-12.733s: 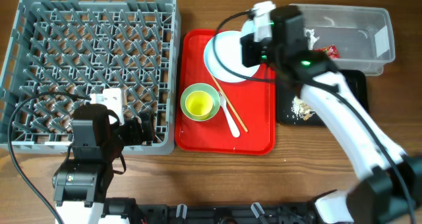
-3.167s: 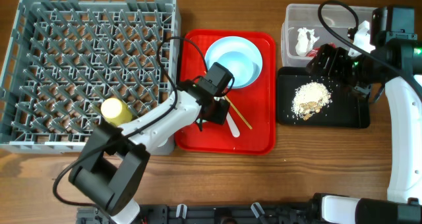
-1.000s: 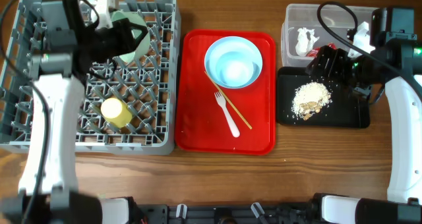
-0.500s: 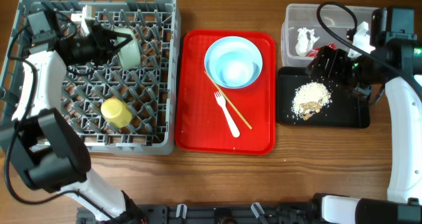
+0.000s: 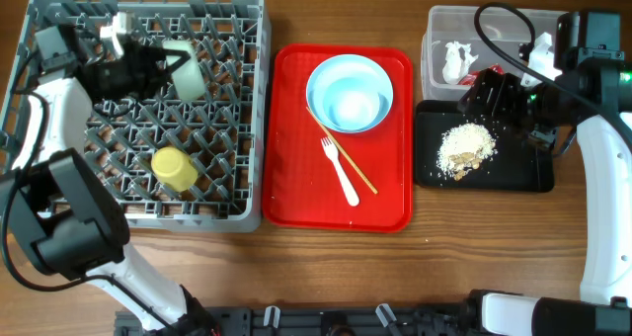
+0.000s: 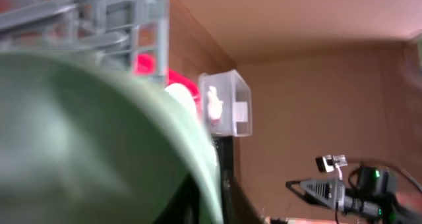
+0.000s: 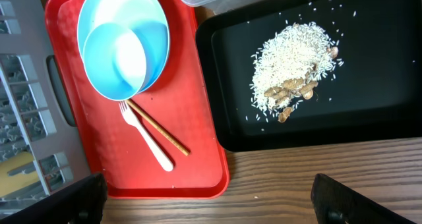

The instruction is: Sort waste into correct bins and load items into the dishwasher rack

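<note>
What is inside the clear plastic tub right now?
A crumpled white tissue sits near the left end of the clear plastic tub. The right arm covers much of it, so other contents cannot be seen.

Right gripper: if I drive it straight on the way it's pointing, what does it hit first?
Most likely the black tray, near its front-left corner, clear of the crumbs. Depth is unclear: the right gripper could land on the table just beside it.

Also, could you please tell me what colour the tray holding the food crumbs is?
Black; the tray shows best in the right wrist view.
</note>
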